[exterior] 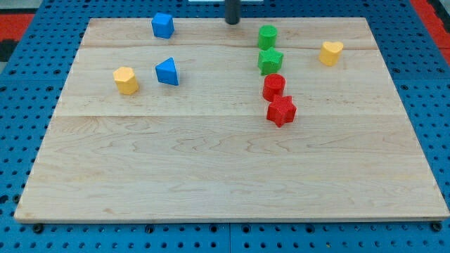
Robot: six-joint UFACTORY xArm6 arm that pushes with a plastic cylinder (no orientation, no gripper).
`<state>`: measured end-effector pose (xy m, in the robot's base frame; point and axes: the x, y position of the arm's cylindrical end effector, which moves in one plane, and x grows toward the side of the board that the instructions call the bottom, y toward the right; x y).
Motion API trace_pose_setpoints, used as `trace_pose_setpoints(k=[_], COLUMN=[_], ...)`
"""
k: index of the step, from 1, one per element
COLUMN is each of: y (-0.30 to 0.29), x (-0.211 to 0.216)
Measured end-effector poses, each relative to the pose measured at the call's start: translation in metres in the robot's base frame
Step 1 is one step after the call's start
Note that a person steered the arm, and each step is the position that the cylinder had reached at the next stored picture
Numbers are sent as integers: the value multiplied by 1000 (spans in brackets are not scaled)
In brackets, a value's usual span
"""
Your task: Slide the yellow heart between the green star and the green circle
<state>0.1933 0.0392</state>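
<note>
The yellow heart (pixel 331 53) lies near the view's top right of the wooden board (pixel 211 169). The green circle (pixel 267 36) stands at the top middle, and the green star (pixel 270 61) sits just below it, nearly touching. My tip (pixel 232 22) is at the board's top edge, left of the green circle and far left of the yellow heart, touching no block.
A red circle (pixel 273 86) and a red star (pixel 281 110) lie just below the green star. A blue cube (pixel 162 25) is at the top left, a blue triangle (pixel 167 72) and a yellow hexagon (pixel 126 80) lie at the left.
</note>
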Motion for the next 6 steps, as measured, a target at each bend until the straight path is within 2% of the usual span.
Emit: trace_pose_setpoints(k=[1,2,3,4,5,6], y=[42,44,87,165,206,201], x=[0,0,21,36,106,137])
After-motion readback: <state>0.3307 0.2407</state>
